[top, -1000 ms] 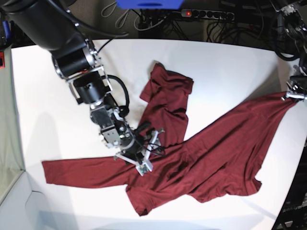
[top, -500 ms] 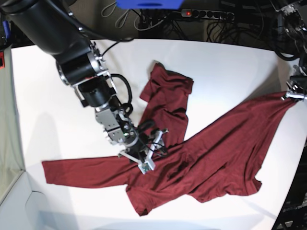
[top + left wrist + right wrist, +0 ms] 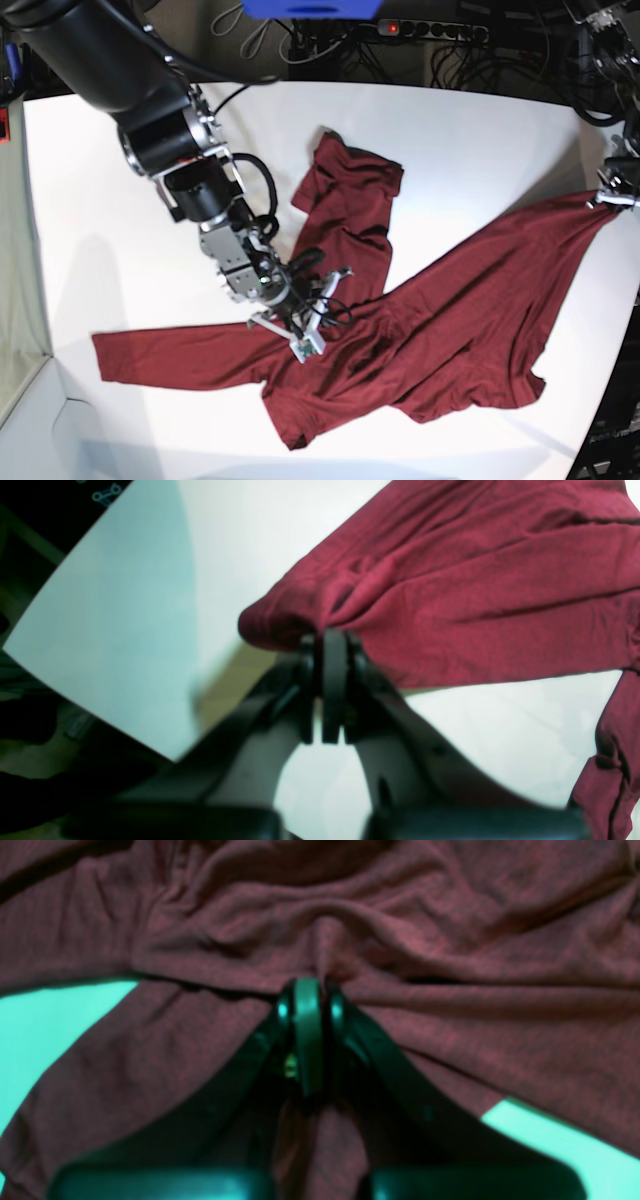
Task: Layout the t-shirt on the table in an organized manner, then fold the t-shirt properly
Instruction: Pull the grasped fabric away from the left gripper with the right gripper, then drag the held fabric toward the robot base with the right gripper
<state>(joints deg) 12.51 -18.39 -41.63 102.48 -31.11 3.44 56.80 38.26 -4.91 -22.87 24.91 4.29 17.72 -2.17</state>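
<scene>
**Both grippers pinching a limp maroon t-shirt, still far from flat**

The t-shirt (image 3: 400, 300) sprawls twisted across the white table (image 3: 120, 270), one long strip trailing away behind the right gripper (image 3: 300, 335) and a bunched lobe lying just beyond it. That gripper is clenched on a small ridge of cloth near the middle of the garment; in the right wrist view, wrinkles fan out from the pinch (image 3: 307, 990) on every side. The left gripper (image 3: 332, 640) is likewise shut on a gathered corner of the t-shirt at the table's edge, with fabric spreading ahead of its tips and bare tabletop to either side.

The knit looks thin, soft and light: it should drape, stretch slightly and drag along the smooth surface rather than hold any shape. A mid-panel pinch probably lifts only a tent of cloth. Hems, shoulder seams or sleeve ends seem the better holds for pulling it square.
</scene>
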